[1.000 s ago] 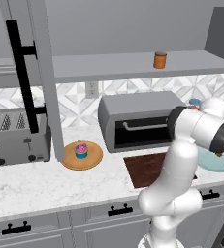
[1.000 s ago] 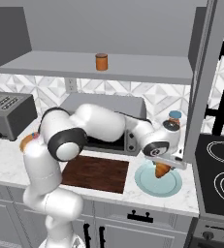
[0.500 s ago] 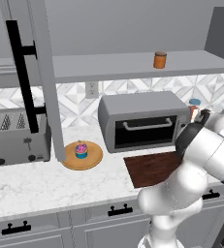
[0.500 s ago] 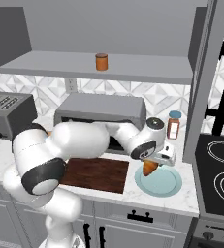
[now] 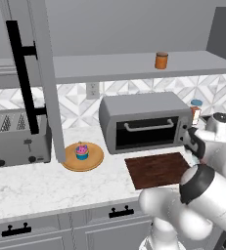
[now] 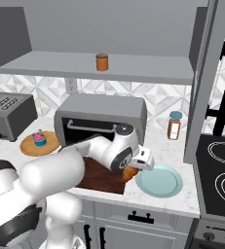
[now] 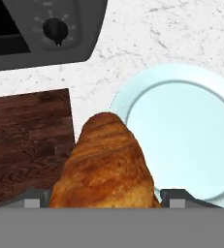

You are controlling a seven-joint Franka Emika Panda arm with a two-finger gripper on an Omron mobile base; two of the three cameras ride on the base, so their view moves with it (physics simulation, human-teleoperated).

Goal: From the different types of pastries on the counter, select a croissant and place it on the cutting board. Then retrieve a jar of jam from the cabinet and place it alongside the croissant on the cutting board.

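In the hand view the croissant (image 7: 104,164) sits squarely between the two fingertips (image 7: 179,194), its broad end down at the tips and its narrower end pointing away from the camera. The gripper (image 7: 104,198) is closed on the croissant, the fingers pressed against its sides at roughly the pastry's width. Below it, the croissant hangs over the seam between the cutting board (image 7: 28,140) on one side and the pale blue plate (image 7: 191,131) on the other, with a strip of white marble counter (image 7: 157,34) between them.

From the right base view the croissant (image 6: 130,172) shows as a brown wedge under the gripper (image 6: 133,169), above the near right corner of the cutting board (image 6: 102,179) and just beside the rim of the plate (image 6: 159,180).

Farther back, the toaster oven (image 6: 102,119) stands behind the board, its dial (image 7: 55,30) visible in the hand view. A spice bottle with a blue lid (image 6: 174,125) stands on the counter to its right. To the left, a cupcake (image 5: 82,151) sits on a round wooden plate (image 5: 82,158), with a toaster (image 5: 16,139) beyond it. On the open shelf above, the jar of jam (image 5: 161,60) stands upright.
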